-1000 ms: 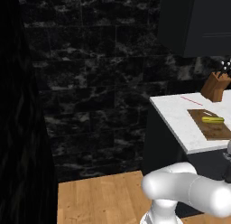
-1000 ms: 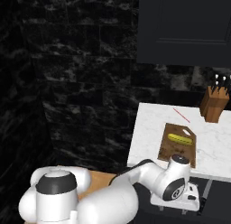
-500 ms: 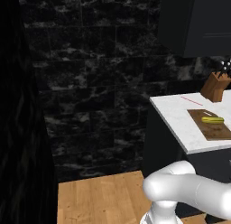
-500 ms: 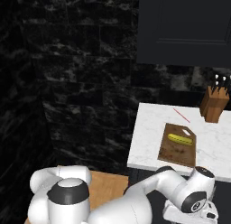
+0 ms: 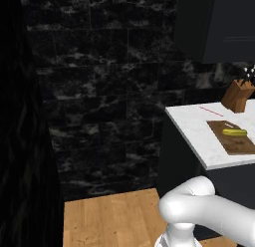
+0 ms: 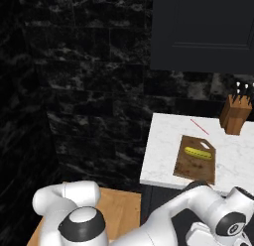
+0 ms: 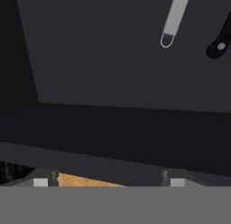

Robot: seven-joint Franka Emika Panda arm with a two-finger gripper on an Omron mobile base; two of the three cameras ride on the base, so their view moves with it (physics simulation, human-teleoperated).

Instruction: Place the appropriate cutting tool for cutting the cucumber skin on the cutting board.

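1. Moved since a second ago: the arm (image 6: 198, 205) has swung its wrist down from the counter's edge to low in front of the cabinet face, at the lower right of the right base view. Base unmoved; the scene sits the same.
2. Left base view: white counter (image 5: 194, 126) at right. The cutting board (image 5: 234, 145) lies flat on it, with the cucumber (image 5: 234, 133) lying on the board towards its far edge. A knife block (image 5: 238, 96) stands behind, apart from the board. A thin red stick (image 5: 211, 111) lies between block and board.
3. Right base view: same layout. The cucumber is on the board's far half, and no tool is on the board yet.
4. Hand view: the gripper (image 7: 108, 180) has its tips spread wide with nothing between them. It looks into a dark recess, likely a drawer. A grey handle (image 7: 175, 15) with a wire loop at its end lies at the upper right, well clear of the tips. A black handle (image 7: 220, 44) lies beside it.
5. Handling judgement: the grey handle is likely the peeler, which would be light, rigid and smooth enough to slip. Pinch across the middle of the straight handle, not the loop. It lies flat, so the tips must come down close on either side of it.
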